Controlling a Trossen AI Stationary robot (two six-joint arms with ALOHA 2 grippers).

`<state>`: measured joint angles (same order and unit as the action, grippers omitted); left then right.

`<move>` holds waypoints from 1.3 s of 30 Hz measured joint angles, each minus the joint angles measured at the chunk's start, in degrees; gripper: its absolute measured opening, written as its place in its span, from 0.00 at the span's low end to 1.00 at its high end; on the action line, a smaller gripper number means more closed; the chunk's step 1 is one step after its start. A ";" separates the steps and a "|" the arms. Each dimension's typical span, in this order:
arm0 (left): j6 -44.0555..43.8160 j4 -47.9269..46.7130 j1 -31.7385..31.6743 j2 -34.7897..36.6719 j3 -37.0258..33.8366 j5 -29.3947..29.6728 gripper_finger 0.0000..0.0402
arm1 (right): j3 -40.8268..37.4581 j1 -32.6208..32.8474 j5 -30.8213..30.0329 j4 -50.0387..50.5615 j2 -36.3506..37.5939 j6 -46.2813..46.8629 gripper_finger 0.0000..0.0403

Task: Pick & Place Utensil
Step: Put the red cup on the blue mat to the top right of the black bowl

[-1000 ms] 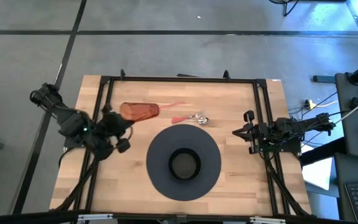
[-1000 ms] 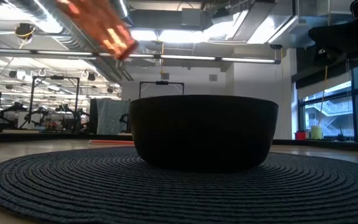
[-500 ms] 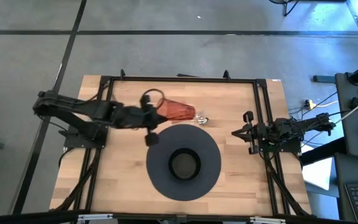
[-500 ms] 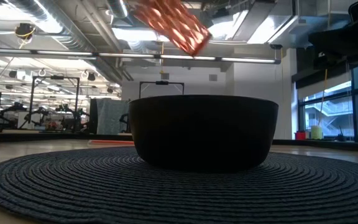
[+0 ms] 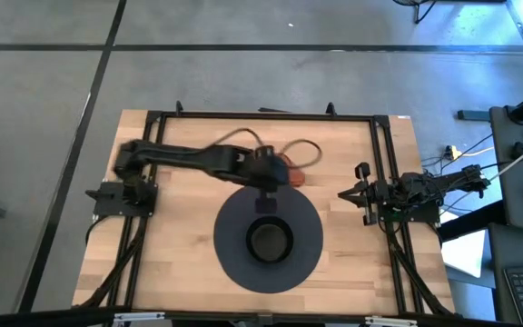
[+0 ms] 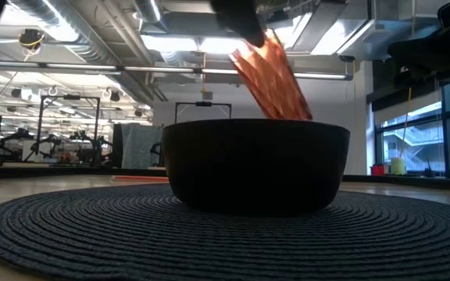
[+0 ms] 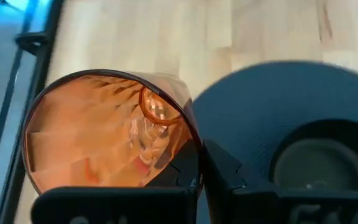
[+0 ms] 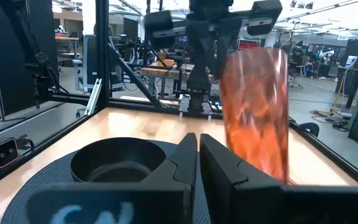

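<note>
- Orange-tinted clear plastic is what the left gripper [image 5: 263, 174] pinches: a ribbed tumbler [image 5: 284, 173], clamped at its rim in the left wrist view, carried in the air just past the far rim of the round mat [image 5: 234, 263].
- Left gripper fingers [image 7: 219, 171] are pressed together on the tumbler's wall; the cup's long axis tilts, mouth toward the wrist and base leaning down and away, as the low view shows it slanting above the bowl [image 6: 256, 164].
- Through the tumbler the left wrist view shows something pale and shiny on the table, likely a utensil, but I cannot tell which kind.
- Dark bowl sits at the middle of the mat, nearer the bench's near edge than the tumbler; from the gripper it lies toward that near edge, close by. It looks empty in the high view.
- Judging from this, the coming move turns on bringing the tumbler's tilted axis over the bowl; the left arm is far nearer than the right.
- Right gripper [image 5: 345, 193] waits near the bench's [image 5: 180, 291] right edge, its fingers [image 8: 182, 162] pressed nearly together and holding nothing, pointed toward the mat.
</note>
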<state>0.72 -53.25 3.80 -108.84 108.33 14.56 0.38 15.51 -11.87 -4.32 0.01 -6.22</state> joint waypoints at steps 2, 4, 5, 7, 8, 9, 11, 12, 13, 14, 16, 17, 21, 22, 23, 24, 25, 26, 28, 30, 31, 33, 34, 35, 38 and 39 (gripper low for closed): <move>0.81 -4.35 0.80 -5.13 7.62 -0.87 0.01 | 0.00 0.00 -0.01 0.00 0.00 0.00 0.05; 1.90 -8.40 1.44 -9.86 15.20 -2.27 0.01 | 0.00 0.00 0.02 0.00 0.00 -0.05 0.05; 2.55 -10.45 1.79 -12.17 18.95 -3.29 0.01 | 0.00 0.00 0.06 0.00 0.00 -0.07 0.05; 4.07 -14.29 2.36 -16.39 25.57 -5.73 0.01 | 0.00 0.02 0.08 0.04 0.00 0.05 0.05; 4.87 -15.11 2.60 -18.04 26.95 -6.91 0.01 | 0.00 0.02 0.08 0.11 0.00 0.18 0.05; 5.87 -13.83 2.82 -18.46 25.94 -7.67 0.01 | 0.00 0.02 0.17 0.19 0.00 0.20 0.05; 8.27 -14.29 3.05 -19.02 24.37 -9.83 0.01 | 0.00 0.02 1.02 0.40 0.00 0.21 0.05; 8.98 -15.06 3.07 -19.46 24.40 -10.35 0.01 | 0.00 0.02 1.48 0.41 0.00 0.22 0.05; 9.54 -15.13 3.05 -19.68 24.48 -10.22 0.01 | 0.00 0.02 1.50 0.42 0.00 0.22 0.05; 9.92 -15.40 3.03 -19.82 24.48 -9.63 0.01 | 0.00 0.02 1.52 0.42 0.00 0.20 0.05; 10.14 -15.83 2.96 -20.52 24.61 -7.47 0.01 | 0.00 0.02 1.41 0.38 0.00 0.14 0.05; 10.15 -15.49 2.97 -20.88 24.94 -6.63 0.01 | 0.00 0.02 1.46 0.38 0.00 0.03 0.05; 10.58 -14.68 2.96 -20.76 25.63 -6.09 0.01 | 0.00 0.02 1.48 0.35 0.00 -0.22 0.05; 10.88 -14.42 2.96 -20.68 25.66 -5.94 0.01 | 0.00 0.02 1.48 0.39 0.00 -0.22 0.05; 11.03 -14.86 2.99 -20.65 25.66 -5.69 0.01 | 0.00 0.02 1.46 0.35 0.00 -0.18 0.05; 11.03 -15.47 3.03 -20.67 25.61 -5.65 0.01 | 0.00 0.02 1.48 0.35 0.00 -0.17 0.05; 11.07 -16.03 3.03 -20.71 25.55 -6.11 0.01 | 0.00 0.02 1.52 0.37 0.00 -0.17 0.05; 11.26 -16.58 3.01 -20.74 25.55 -6.85 0.01 | 0.00 0.02 1.55 0.39 0.00 -0.16 0.05; 11.62 -18.60 2.98 -20.74 25.55 -7.72 0.01 | 0.00 0.02 1.53 0.37 0.00 -0.15 0.05; 11.63 -19.88 3.01 -20.74 25.55 -7.17 0.01 | 0.00 0.02 1.55 0.39 0.00 -0.15 0.05; 11.62 -19.90 3.01 -20.74 25.55 -6.62 0.01 | 0.00 0.02 1.52 0.37 0.00 -0.15 0.05; 11.64 -19.83 3.00 -20.74 25.55 -5.77 0.01 | 0.00 0.02 1.52 0.39 0.00 -0.19 0.05; 11.75 -19.83 2.98 -20.74 25.55 -5.33 0.01 | 0.00 0.02 1.52 0.39 0.00 -0.17 0.05; 11.95 -19.83 2.98 -20.80 25.55 -5.02 0.01 | 0.00 0.02 1.51 0.37 0.00 -0.20 0.05; 12.42 -19.31 2.75 -21.73 25.56 -5.04 0.01 | 0.00 0.02 1.50 0.39 0.00 -0.20 0.05; 12.53 -19.43 2.66 -22.27 25.47 -5.05 0.01 | 0.00 0.02 1.50 0.37 0.00 -0.20 0.05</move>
<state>13.25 -72.67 6.46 -131.11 133.80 9.51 0.38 15.53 -10.37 -3.95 0.01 -6.42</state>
